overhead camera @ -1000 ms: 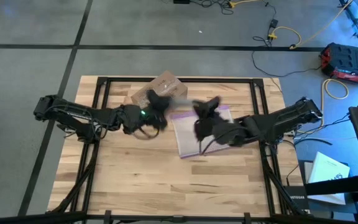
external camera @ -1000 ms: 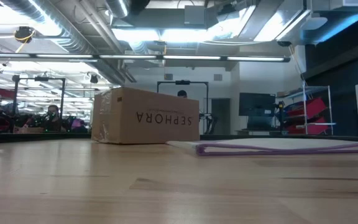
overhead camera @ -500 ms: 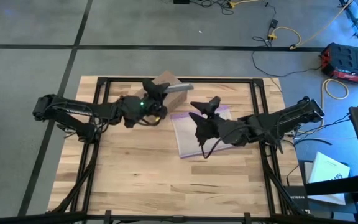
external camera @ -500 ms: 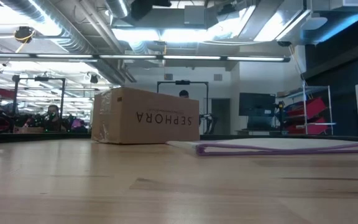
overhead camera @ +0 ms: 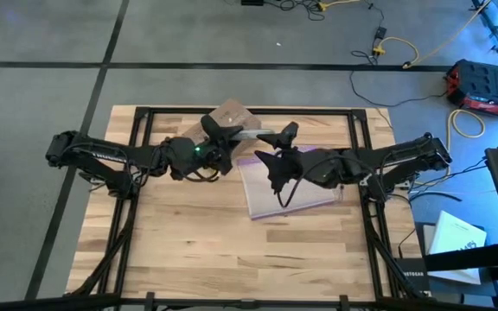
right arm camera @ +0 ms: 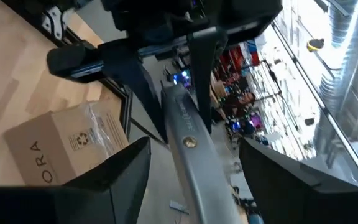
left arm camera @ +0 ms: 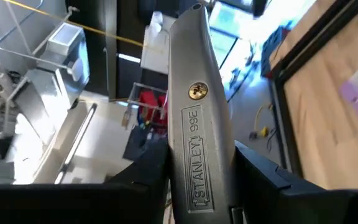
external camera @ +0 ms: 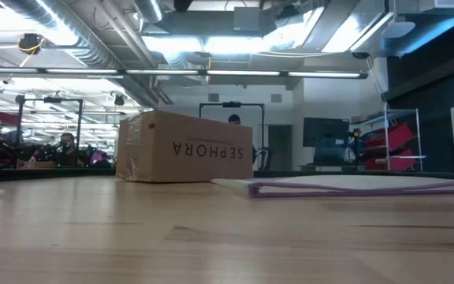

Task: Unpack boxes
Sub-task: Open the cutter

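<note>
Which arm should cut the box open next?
Left. Its gripper already clamps the Stanley utility knife right beside the Sephora box. The right gripper stands open around the knife's far end, holding nothing, above the clear bag.

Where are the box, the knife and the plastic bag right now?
box [external camera: 184,147], low view, lettered side.
knife [left arm camera: 197,118], left wrist view, grey handle.
plastic bag [overhead camera: 262,194], high view, clear flat part.

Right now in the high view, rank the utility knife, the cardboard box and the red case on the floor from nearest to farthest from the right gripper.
1. Utility knife: held by the left gripper, its tip reaching the open right gripper.
2. Cardboard box: beyond the knife, at the table's far edge.
3. Red case: on the floor, past the table's right side.
</note>
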Tool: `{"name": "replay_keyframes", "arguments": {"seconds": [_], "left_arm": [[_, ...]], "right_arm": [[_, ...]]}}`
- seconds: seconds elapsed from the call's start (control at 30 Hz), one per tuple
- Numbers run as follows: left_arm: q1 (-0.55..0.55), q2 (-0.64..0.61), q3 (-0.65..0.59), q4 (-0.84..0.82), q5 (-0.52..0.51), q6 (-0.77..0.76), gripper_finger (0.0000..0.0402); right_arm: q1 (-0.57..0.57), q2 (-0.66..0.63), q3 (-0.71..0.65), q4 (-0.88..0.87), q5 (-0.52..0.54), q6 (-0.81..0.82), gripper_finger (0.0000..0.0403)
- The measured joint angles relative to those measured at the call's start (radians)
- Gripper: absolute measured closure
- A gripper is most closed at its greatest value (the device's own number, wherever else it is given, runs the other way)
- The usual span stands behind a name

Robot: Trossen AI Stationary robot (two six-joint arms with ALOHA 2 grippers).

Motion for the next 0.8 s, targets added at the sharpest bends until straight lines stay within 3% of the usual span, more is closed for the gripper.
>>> {"name": "replay_keyframes", "arguments": {"seconds": [0.27,0.6,0.8], "left_arm": [[0.0,0.001,0.0,0.0,0.092,-0.06,0.0281],[-0.001,0.002,0.002,0.002,0.094,-0.046,0.0281],[-0.004,0.002,0.002,0.004,0.09,0.002,0.0281]], "right_arm": [[-0.056,0.001,0.0,0.0,-0.117,-0.001,0.0171],[-0.106,0.001,0.0,-0.001,-0.21,0.099,0.0172],[-0.107,0.007,0.001,-0.004,-0.232,0.14,0.0202]]}}
